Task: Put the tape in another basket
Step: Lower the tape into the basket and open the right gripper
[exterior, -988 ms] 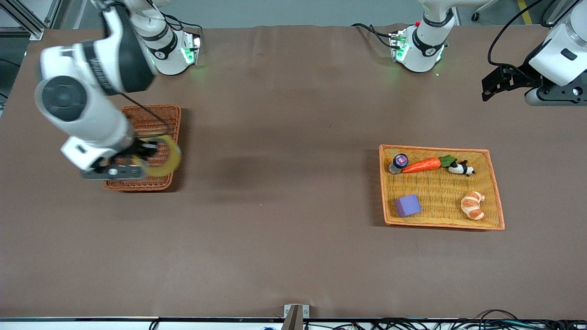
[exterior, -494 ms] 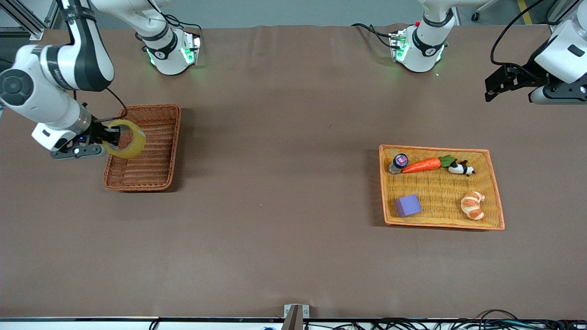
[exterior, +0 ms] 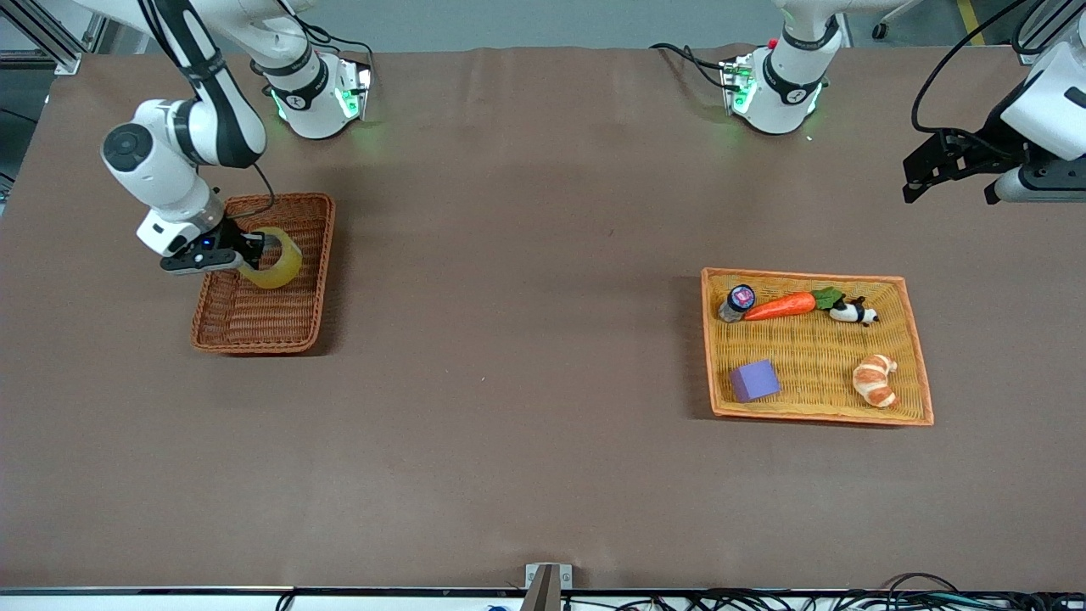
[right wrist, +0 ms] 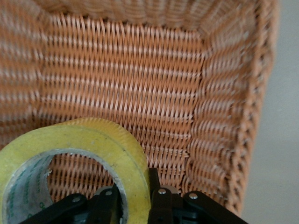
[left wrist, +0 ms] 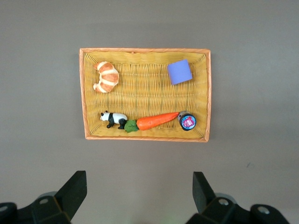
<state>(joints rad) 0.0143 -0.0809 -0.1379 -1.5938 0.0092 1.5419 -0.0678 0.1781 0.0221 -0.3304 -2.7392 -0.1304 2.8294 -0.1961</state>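
My right gripper (exterior: 254, 251) is shut on the yellowish tape roll (exterior: 277, 259), one finger inside the ring and one outside. It holds the tape low over the dark reddish-brown wicker basket (exterior: 293, 327) at the right arm's end of the table. In the right wrist view the tape (right wrist: 107, 144) hangs close above the basket's woven floor (right wrist: 140, 98). My left gripper (exterior: 950, 170) is open and empty, held high over the bare table at the left arm's end; its fingertips (left wrist: 74, 186) show wide apart in the left wrist view.
A shallow yellow woven tray (exterior: 923, 399) with an orange rim lies toward the left arm's end. It holds a carrot (exterior: 780, 305), a small bottle (exterior: 736, 302), a panda figure (exterior: 853, 312), a purple block (exterior: 754, 379) and a croissant (exterior: 876, 380).
My right gripper has swung over the brown basket with the tape and come down lower, closer to the basket floor. The left arm has drifted slightly.
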